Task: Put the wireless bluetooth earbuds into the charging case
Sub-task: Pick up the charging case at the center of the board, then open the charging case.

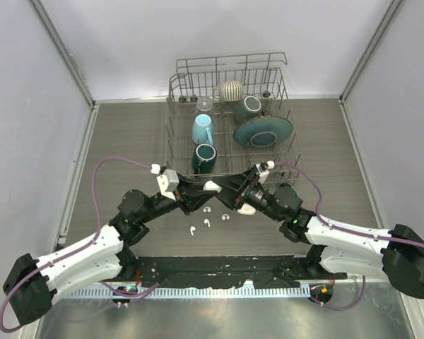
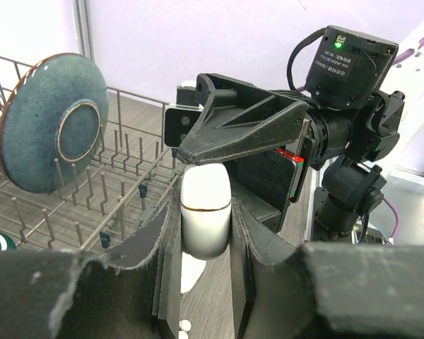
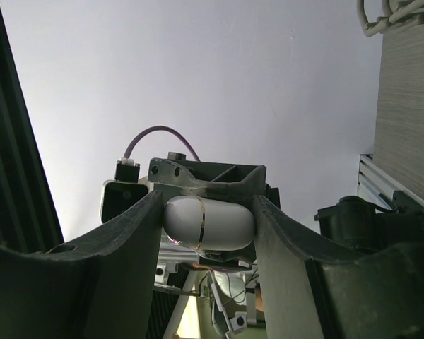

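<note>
Over the table (image 1: pixel 127 141) middle | left pincer (image 2: pixel 205 244), right pincer (image 3: pixel 208 212) both clamped on case (image 2: pixel 205 212) | earbuds (image 1: pixel 193 229) loose below: tiny, light, likely slippery; pinch across the stem.

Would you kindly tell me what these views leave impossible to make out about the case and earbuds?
1. Charging case interior: lid shut in both wrist views; in top external the left tool and right tool cover most of it.
2. Earbuds: too small in top external to tell head from stem or count surely.
3. Dish rack: cut off by left wrist's left edge.
</note>
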`<state>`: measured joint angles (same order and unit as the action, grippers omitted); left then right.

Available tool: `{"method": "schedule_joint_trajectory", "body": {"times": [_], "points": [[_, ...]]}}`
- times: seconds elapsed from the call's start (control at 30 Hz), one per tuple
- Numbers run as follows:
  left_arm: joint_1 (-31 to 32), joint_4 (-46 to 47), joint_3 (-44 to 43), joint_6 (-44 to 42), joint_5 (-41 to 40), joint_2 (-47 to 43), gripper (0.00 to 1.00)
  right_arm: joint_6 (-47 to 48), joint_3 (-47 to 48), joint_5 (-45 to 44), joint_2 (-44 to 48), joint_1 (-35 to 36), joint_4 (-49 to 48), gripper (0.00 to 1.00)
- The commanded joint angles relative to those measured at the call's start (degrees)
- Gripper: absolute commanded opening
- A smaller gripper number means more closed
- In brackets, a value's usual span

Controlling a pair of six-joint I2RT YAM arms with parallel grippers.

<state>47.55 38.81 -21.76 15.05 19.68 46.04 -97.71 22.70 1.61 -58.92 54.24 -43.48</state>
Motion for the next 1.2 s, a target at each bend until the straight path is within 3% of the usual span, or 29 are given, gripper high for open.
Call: {"method": "schedule_joint_trajectory", "body": {"times": [0.0,0.03,0.07,0.17,0.3,0.5,0.63,1.17], "points": [[0.1,1.7,-2.1,-0.5,1.1,1.0,0.0,0.7,0.2,0.9,0.3,0.2,-5.8,0.14],[0.1,1.8,-2.1,-0.4,1.0,0.9,0.0,1.6,0.1,1.1,0.5,0.2,-6.3,0.26],[0.1,2.3,-2.0,-0.2,0.5,0.9,0.0,4.8,0.2,1.7,0.8,0.2,-6.3,0.49],[0.1,3.9,-1.1,1.1,-1.7,0.0,0.0,12.8,3.1,2.0,4.2,0.1,2.3,0.74],[0.1,10.0,2.4,2.6,-5.2,-1.8,0.0,34.2,9.1,-5.2,11.9,0.1,27.5,0.79],[0.1,21.9,10.6,0.8,-6.4,-3.2,0.0,52.3,17.2,-5.9,15.1,0.1,44.7,0.79],[0.1,31.0,13.0,-0.4,-5.4,-1.7,0.0,55.5,22.1,2.9,8.3,0.2,48.4,0.79],[0.1,30.9,12.5,-1.7,-1.2,-1.9,0.0,55.0,23.2,5.4,3.5,0.3,44.6,0.79]]}}
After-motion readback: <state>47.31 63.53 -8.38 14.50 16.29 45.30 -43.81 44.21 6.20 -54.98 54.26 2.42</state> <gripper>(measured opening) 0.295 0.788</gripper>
